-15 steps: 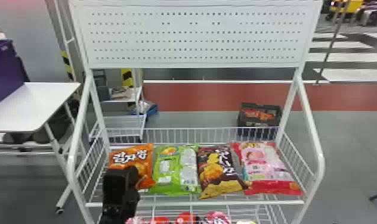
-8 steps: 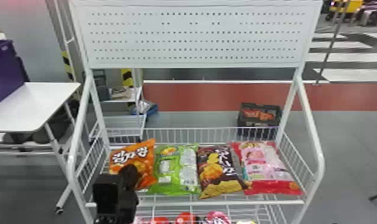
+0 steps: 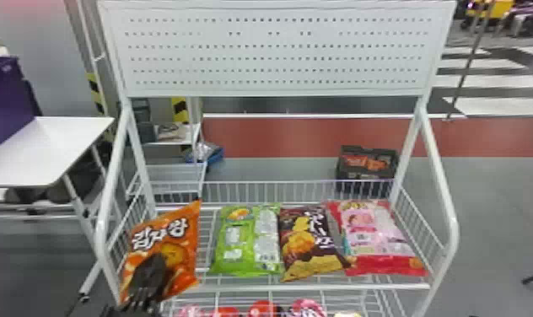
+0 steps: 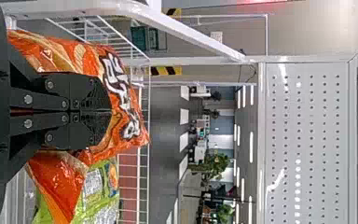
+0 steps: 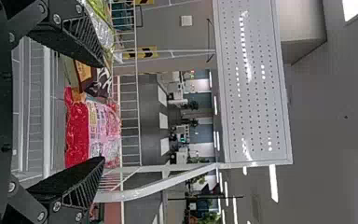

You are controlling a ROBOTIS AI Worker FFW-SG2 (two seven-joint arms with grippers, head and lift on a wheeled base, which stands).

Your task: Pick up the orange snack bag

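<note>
1. The orange snack bag (image 3: 185, 253), glossy with white lettering, is in the lower left of the head view, at the left end of the white wire shelf (image 3: 312, 286). It leans, one upper corner pointing up and to the right; whether its underside touches the shelf, I cannot tell.
2. The left tool (image 3: 152, 269), black, is in front of the bag's lower part in the head view. In the left wrist view its two fingers are closed together, with the orange film pinched at their tips and bulging out on both sides.
3. The right tool shows in the right wrist view (image 5: 102, 111) with its black ribbed fingers spread wide apart and nothing held between them.
4. Right of the orange bag in the head view, with a gap between, lies a green snack bag (image 3: 246, 240). Just beside it is a dark brown snack bag with yellow (image 3: 305, 242), then a pink and red snack bag (image 3: 375, 240) at the lower right.
5. A white perforated panel (image 3: 274, 50) spans the top of the rack. Round red and pink packages (image 3: 263, 310) sit on the level below, at the bottom edge.
6. A purple bin (image 3: 4, 101) stands on a white worktop (image 3: 38, 160) at the left. Beyond the shelf, right of centre, a black crate (image 3: 367, 173) holds orange-red packages.
</note>
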